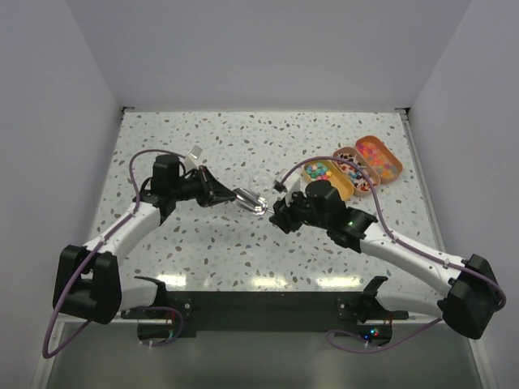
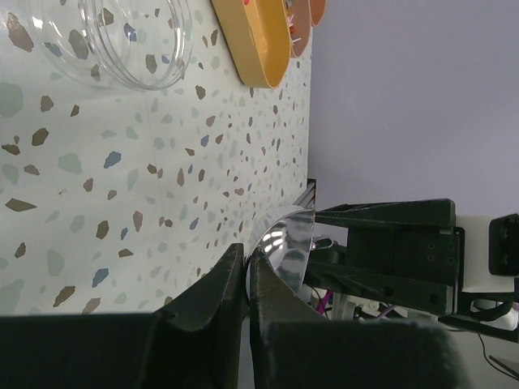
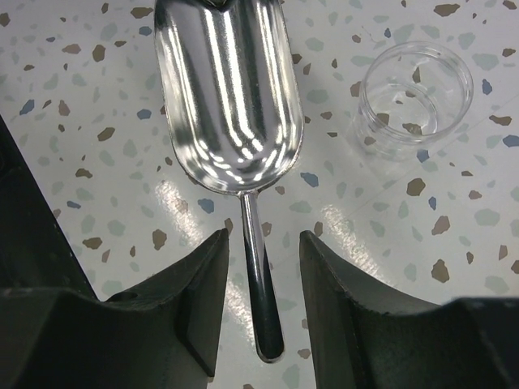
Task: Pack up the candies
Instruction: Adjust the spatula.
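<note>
The candies [image 1: 327, 171] lie in mixed colours in three oval trays at the table's far right. A shiny metal scoop [image 1: 251, 200] hangs between the two arms at mid-table. My left gripper [image 2: 246, 261] is shut on the thin rim of the scoop's bowl [image 2: 289, 243]. My right gripper [image 3: 263, 237] is open. The scoop's handle [image 3: 265, 300] runs between its fingers with a gap on each side. The empty bowl [image 3: 227, 89] points away from it. A clear empty jar [image 3: 415, 96] stands upright on the table just beyond the scoop.
A yellow tray [image 1: 312, 182] and two orange trays [image 1: 392, 162] sit side by side at the far right. A small pale camera mount sits on the left arm. The jar [image 2: 113, 40] and the yellow tray [image 2: 251, 44] stand close together.
</note>
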Robot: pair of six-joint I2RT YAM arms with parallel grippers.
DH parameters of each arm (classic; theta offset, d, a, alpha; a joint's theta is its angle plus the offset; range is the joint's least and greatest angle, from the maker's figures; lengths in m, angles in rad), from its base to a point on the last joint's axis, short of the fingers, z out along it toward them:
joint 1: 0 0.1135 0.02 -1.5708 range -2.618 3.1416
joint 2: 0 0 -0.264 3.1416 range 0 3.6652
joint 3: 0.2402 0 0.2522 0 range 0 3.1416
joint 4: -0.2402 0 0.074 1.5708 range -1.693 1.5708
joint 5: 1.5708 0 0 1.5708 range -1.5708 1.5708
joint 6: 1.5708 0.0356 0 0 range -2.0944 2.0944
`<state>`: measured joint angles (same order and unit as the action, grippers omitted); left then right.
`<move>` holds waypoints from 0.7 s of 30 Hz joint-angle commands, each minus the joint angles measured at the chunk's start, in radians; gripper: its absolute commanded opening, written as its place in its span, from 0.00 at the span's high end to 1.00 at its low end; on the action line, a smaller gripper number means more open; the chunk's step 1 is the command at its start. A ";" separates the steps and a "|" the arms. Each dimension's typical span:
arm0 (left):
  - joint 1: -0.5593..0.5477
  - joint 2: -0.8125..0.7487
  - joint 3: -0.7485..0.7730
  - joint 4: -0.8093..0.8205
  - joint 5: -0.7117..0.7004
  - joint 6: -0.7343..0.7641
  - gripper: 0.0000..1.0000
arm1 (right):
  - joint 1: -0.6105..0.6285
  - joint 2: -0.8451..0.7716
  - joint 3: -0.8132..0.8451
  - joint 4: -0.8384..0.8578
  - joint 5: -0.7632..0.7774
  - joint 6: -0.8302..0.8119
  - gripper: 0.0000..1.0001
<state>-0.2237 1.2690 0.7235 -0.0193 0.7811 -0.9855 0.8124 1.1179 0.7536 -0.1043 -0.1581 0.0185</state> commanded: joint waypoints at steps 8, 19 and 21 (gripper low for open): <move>0.006 -0.036 -0.007 0.047 0.020 -0.015 1.00 | -0.001 0.049 0.085 0.063 -0.027 -0.012 0.57; 0.006 -0.022 0.001 0.033 0.023 0.004 1.00 | 0.001 0.014 0.087 0.015 -0.001 -0.043 1.00; 0.006 -0.016 0.011 0.021 0.009 0.031 1.00 | 0.001 0.003 0.087 0.009 0.005 -0.042 1.00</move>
<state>-0.2230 1.2594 0.7216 -0.0093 0.7803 -0.9840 0.8219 1.1629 0.8047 -0.1020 -0.1997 -0.0170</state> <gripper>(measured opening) 0.103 0.134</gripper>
